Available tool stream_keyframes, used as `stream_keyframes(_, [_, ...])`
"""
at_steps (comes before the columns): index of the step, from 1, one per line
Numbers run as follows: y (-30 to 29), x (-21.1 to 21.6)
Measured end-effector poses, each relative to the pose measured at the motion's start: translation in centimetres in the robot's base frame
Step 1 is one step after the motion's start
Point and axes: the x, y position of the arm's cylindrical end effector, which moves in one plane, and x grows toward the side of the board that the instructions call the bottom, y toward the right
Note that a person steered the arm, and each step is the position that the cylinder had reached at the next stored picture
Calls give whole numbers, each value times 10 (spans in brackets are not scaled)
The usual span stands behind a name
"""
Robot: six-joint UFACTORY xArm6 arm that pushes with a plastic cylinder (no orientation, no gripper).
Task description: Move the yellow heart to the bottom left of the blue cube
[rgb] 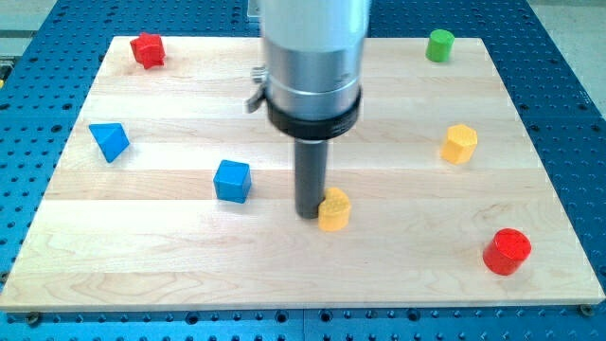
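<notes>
Near the board's middle, my tip (pixel 311 214) touches the yellow heart (pixel 334 209), right of the blue cube (pixel 232 181).

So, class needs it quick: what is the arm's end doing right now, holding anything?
No gripper: my tip, the dark rod's end, holds nothing; it sits against the yellow heart block's left side, right of the blue cube.
</notes>
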Motion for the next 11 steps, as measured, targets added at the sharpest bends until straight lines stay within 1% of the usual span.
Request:
stream_keyframes(1, [28,-3])
stream_keyframes(2, [89,-28])
stream_keyframes(3, [129,-7])
stream_keyframes(4, [52,31])
stream_keyframes(5, [-57,40])
stream_keyframes(6, [-118,50])
stream_keyframes(7, [-79,50])
stream_keyframes(8, [-113,50])
stream_keyframes(9, [-164,50])
stream_keyframes(10, [-117,36])
stream_keyframes(11, [-108,20])
